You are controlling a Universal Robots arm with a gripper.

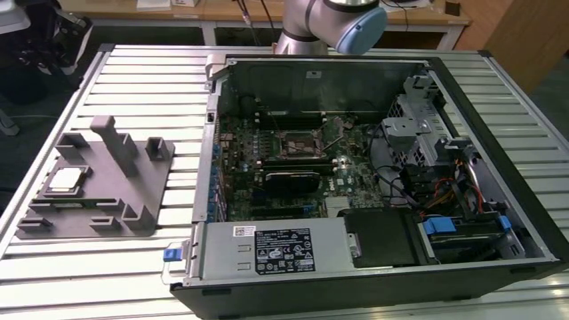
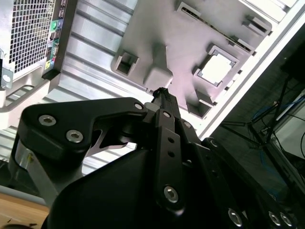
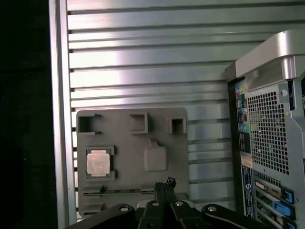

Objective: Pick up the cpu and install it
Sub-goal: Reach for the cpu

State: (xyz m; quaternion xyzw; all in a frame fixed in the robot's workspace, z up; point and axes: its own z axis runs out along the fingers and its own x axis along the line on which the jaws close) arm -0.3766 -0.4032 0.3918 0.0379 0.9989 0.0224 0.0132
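Exterior view: cpu (image 1: 66, 180) sits in the grey fixture (image 1: 102, 195) beside the open case (image 1: 320, 83); both wrist views add the pincer (image 3: 165, 182), narrow, empty.

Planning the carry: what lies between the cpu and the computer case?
In the exterior view, beyond the cpu: the grey fixture's upright posts, then bare ribbed table.

My hand (image 3: 167, 183) points downward, fingertips pressed together (so in both wrist views); my arm (image 1: 307, 30) is raised.
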